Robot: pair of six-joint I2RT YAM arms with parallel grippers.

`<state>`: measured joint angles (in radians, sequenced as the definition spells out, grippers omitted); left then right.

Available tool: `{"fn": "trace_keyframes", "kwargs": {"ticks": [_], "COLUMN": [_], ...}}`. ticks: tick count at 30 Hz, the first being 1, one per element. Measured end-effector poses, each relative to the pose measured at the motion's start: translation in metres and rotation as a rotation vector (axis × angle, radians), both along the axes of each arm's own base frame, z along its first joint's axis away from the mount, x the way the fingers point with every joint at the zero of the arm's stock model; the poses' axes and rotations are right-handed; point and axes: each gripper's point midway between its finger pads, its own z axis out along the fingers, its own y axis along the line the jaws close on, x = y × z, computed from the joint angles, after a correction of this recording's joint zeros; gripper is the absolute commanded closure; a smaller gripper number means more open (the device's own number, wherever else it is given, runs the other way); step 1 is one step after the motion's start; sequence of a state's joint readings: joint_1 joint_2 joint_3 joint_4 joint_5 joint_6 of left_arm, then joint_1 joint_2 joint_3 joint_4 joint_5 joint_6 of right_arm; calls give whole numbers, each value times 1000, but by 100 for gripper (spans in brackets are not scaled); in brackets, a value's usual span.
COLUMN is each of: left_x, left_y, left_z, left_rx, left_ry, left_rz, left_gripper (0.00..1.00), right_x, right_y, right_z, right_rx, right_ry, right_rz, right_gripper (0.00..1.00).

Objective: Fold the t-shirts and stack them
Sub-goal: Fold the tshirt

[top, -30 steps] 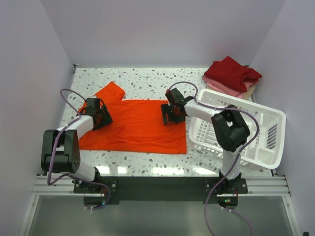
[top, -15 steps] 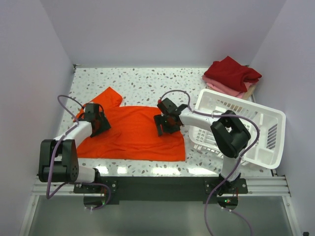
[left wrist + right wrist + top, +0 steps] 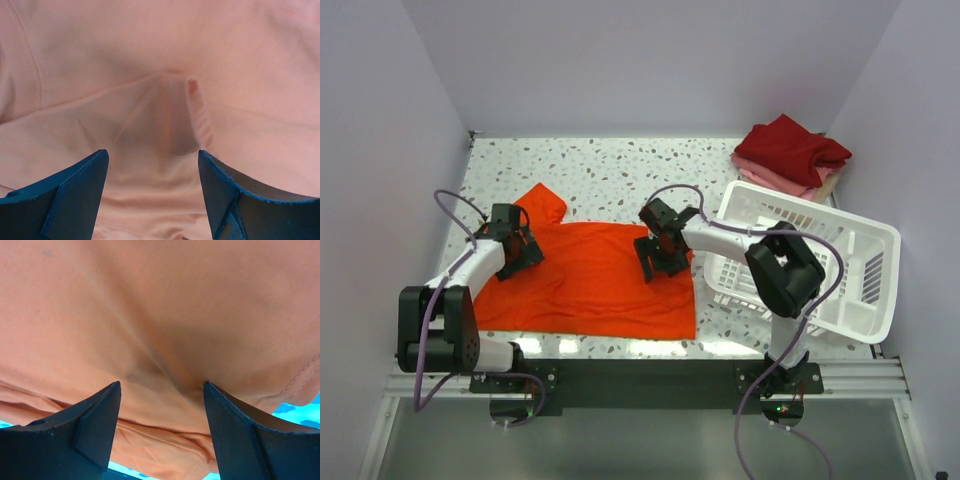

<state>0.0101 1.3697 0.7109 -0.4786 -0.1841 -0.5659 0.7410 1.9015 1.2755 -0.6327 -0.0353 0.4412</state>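
The bright orange-red t-shirt point(image 3: 590, 285) lies spread flat on the speckled table, one sleeve point(image 3: 544, 204) pointing to the back left. My left gripper point(image 3: 516, 247) is down on the shirt's left part, jaws open, with a raised ridge of cloth point(image 3: 172, 112) just ahead of the fingers point(image 3: 151, 155). My right gripper point(image 3: 656, 256) is down on the shirt's right edge, jaws open, with cloth point(image 3: 165, 315) filling the gap point(image 3: 161, 386). The folded dark red t-shirt point(image 3: 790, 146) tops a pink one point(image 3: 772, 178) and a beige one point(image 3: 829, 184) at the back right.
A white plastic lattice basket point(image 3: 865, 262) stands tilted at the right, its left wall close to my right arm. White walls enclose the table on the left, back and right. Speckled table point(image 3: 620, 165) shows behind the shirt.
Both grippers have moved toward the near edge, the right one also a little left. The orange-red shirt has slid nearer with them; its front hem is now closer to the table's edge.
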Motion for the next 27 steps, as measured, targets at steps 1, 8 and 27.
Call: {"fn": "trace_keyframes", "kwargs": {"ticks": [1, 8, 27], "left_x": [3, 54, 172], "left_y": [1, 5, -21], "left_z": [4, 59, 66], "left_rx": [3, 21, 78], "left_ry": [-3, -121, -138], "left_rz": [2, 11, -108], "left_gripper": [22, 20, 21], "right_x": [1, 21, 127], "right_y": [-1, -27, -58], "right_z": [0, 4, 52], "right_rx": [3, -31, 15], "right_ry": [9, 32, -66], "right_rz": [-4, -47, -257], "right_gripper": [29, 25, 26]}}
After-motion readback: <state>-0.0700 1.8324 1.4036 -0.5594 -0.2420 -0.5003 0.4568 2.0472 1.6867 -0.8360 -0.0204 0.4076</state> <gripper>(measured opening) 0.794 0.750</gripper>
